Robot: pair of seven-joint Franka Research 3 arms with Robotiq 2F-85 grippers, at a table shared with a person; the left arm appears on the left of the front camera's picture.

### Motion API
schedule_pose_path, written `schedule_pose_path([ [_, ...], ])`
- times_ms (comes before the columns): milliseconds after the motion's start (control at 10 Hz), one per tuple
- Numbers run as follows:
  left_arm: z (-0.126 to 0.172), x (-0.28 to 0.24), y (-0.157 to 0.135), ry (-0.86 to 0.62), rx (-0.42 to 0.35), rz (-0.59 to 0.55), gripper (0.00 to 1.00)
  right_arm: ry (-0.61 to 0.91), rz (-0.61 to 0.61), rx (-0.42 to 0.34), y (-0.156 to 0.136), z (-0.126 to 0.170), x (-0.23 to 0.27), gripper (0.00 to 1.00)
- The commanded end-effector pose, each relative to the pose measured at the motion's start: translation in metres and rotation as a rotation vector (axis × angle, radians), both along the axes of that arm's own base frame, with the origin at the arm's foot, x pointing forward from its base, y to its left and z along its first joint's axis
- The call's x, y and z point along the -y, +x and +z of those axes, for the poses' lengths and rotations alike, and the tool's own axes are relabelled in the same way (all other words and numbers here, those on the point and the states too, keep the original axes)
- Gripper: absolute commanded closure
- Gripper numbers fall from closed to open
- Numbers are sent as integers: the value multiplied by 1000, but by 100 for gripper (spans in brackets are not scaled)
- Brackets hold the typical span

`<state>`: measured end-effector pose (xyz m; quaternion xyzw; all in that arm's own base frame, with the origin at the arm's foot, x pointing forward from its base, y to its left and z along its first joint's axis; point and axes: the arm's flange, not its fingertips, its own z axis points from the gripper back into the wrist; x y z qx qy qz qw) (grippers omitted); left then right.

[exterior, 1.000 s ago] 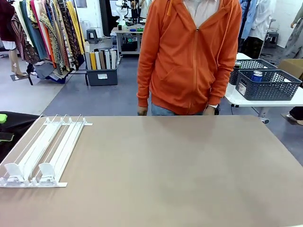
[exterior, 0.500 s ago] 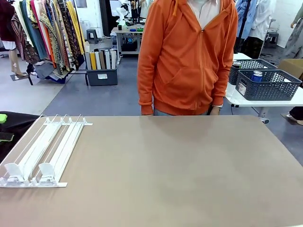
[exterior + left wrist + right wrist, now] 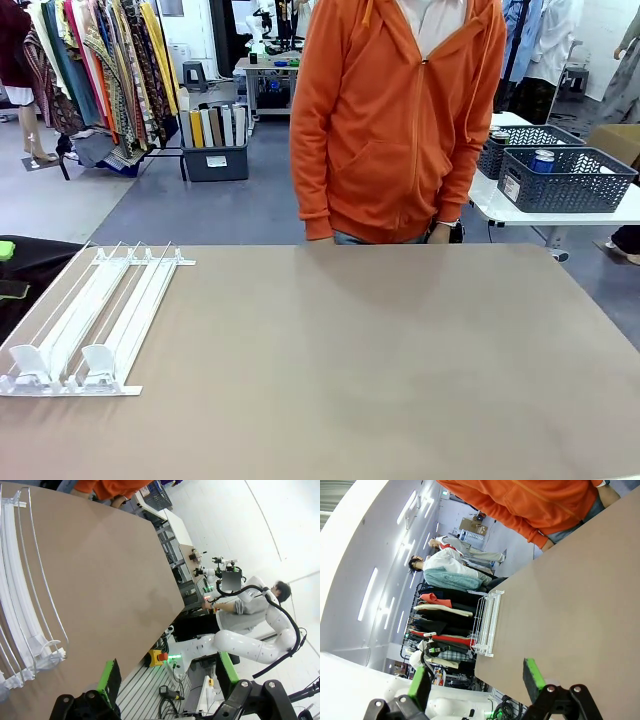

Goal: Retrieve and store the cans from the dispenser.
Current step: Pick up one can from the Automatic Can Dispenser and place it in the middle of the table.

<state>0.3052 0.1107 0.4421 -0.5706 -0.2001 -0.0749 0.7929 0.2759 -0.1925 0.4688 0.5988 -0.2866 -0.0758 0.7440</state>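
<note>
The white dispenser (image 3: pixel 90 315) lies flat at the table's left side, its upright stops at the near end, and its lanes show bare rails. It also runs along the left edge of the left wrist view (image 3: pixel 25 605) and sits small in the right wrist view (image 3: pixel 487 625). One blue can (image 3: pixel 542 160) with a silver top stands in a dark lattice basket (image 3: pixel 570 185) on a side table at the back right. My left gripper (image 3: pixel 167 680) is open, with nothing between its green pads. My right gripper (image 3: pixel 475 680) is open too, hanging off the table's edge.
A person in an orange hoodie (image 3: pixel 400 120) stands at the table's far edge, hands low by the hips. A second dark basket (image 3: pixel 520 145) sits behind the first. Clothes racks and a grey bin stand farther back on the left.
The person has shifted a little at the far edge and the hands have moved slightly. The dispenser and the basket stay where they were.
</note>
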Motion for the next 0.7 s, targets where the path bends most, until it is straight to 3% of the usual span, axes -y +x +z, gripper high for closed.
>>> schedule_pose_path([
  [0,1,2,0,-19,4,6,0,26,-10,15,3,5,-2,0],
  [600,1,2,0,-19,4,6,0,26,-10,15,3,5,-2,0],
])
